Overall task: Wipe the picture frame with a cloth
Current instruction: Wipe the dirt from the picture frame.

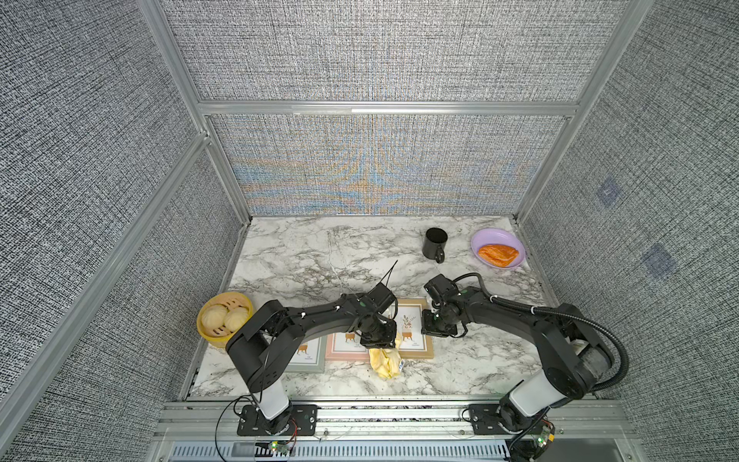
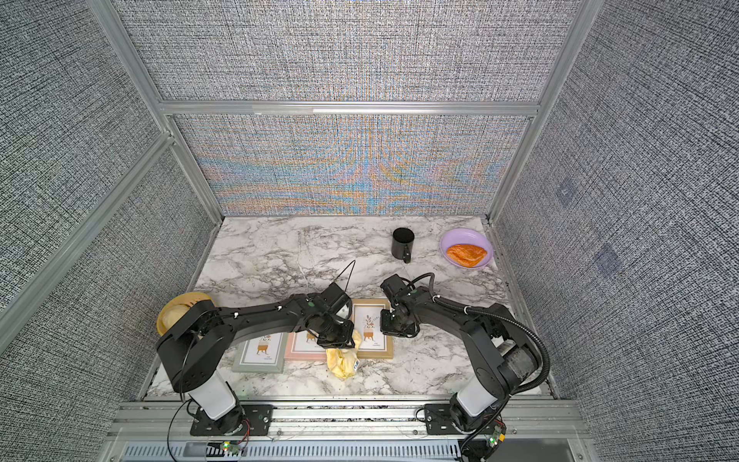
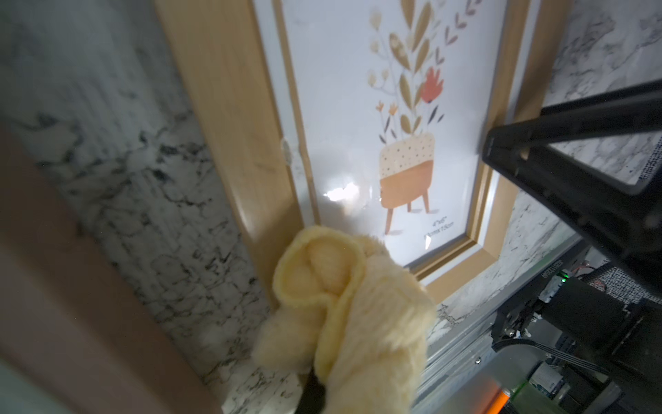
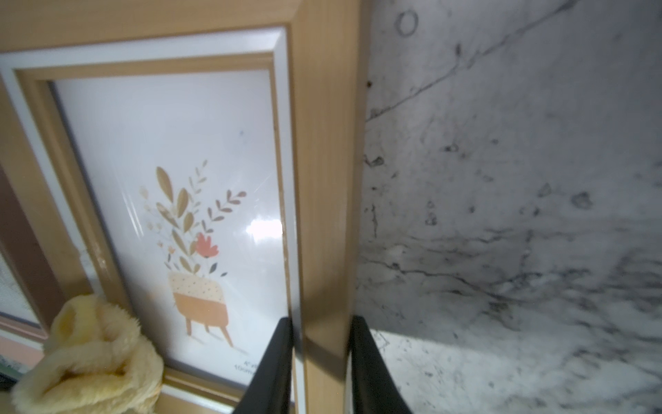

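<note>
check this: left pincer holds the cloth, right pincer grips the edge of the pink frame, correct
No: the right pincer grips the edge of the wood frame, as the right wrist view shows. The left pincer does hold the cloth.

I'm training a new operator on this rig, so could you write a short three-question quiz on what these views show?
1. Multiple choice: which frame does the right end effector grip by its edge?
A. grey-green frame
B. pink frame
C. wooden frame

2. True or false: the left end effector is shut on the cloth, which touches a corner of that same frame.

3. Short answer: what food lies on the purple plate?

Key:
1. C
2. True
3. An orange-brown pastry
</note>
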Robot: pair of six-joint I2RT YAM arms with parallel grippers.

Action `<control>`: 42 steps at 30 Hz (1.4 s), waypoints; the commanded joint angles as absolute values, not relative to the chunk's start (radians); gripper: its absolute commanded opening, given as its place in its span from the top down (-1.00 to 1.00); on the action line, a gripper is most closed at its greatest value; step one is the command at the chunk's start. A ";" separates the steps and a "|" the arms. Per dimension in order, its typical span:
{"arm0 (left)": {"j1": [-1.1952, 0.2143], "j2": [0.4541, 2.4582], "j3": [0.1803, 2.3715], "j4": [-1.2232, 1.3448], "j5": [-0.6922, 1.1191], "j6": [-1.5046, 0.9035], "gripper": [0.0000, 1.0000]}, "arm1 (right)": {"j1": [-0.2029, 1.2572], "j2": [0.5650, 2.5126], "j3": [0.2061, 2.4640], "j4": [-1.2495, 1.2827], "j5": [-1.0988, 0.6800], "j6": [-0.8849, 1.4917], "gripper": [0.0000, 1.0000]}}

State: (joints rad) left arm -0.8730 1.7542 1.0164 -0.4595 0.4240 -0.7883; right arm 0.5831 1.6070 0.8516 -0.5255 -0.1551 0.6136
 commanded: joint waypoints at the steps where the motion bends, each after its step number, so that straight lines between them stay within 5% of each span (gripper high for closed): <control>1: -0.843 1.815 1.071 -0.499 0.288 -0.755 1.00 | 0.587 1.631 0.829 -0.667 -0.064 0.626 0.61; 8: -0.854 1.866 1.113 -0.506 0.320 -0.737 1.00 | 0.588 1.625 0.821 -0.667 -0.063 0.627 0.61; 21: -0.960 1.687 0.859 -0.482 0.347 -0.852 1.00 | 0.587 1.611 0.791 -0.646 -0.087 0.629 0.61; 42: -1.065 1.865 1.025 -0.328 0.311 -1.001 1.00 | 0.592 1.569 0.794 -0.685 -0.163 0.657 0.49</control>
State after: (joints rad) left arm -1.0538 1.8595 1.0561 -0.2478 0.3214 -0.9806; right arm 0.5900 1.5505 0.7937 -0.4980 -0.1993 0.6399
